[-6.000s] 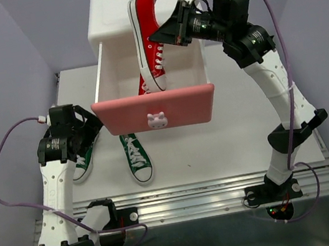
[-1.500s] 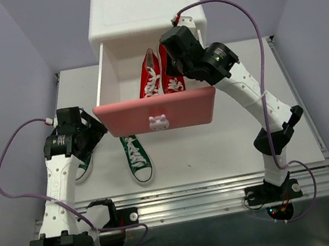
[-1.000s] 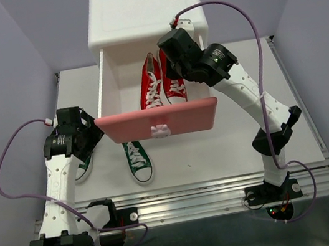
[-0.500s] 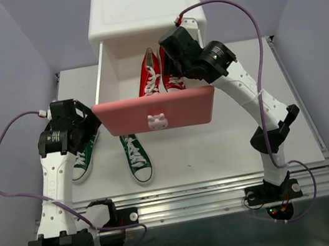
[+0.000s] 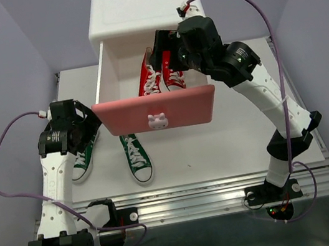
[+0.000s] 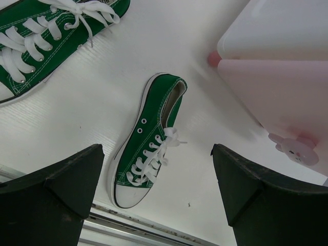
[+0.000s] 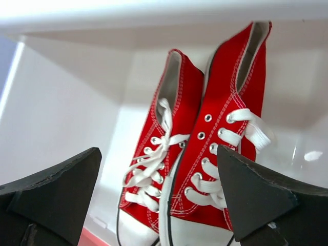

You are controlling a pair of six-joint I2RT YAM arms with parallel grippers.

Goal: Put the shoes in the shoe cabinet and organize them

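Note:
The white shoe cabinet (image 5: 142,7) stands at the back with its upper drawer pulled out, pink front (image 5: 177,107) facing me. Two red shoes (image 5: 149,78) (image 5: 174,76) lie side by side inside, toes toward the front. My right gripper (image 5: 168,51) hovers open above them, holding nothing; its wrist view shows both red shoes (image 7: 156,169) (image 7: 228,138) between the spread fingers (image 7: 51,197). Two green shoes sit on the table: one (image 5: 138,159) in front of the drawer, one (image 5: 84,160) partly under my left arm. My left gripper (image 6: 159,202) hangs open above the green shoe (image 6: 151,141).
The drawer front (image 6: 277,97) with its bunny knob (image 6: 294,147) overhangs the table right of the left gripper. A metal rail (image 5: 196,196) runs along the near table edge. Lilac walls close in on both sides. The second green shoe (image 6: 46,36) lies below the left gripper.
The right gripper has opened and let go of the right red shoe. The drawer front, tipped down a second ago, is level again. The left arm shifted slightly.

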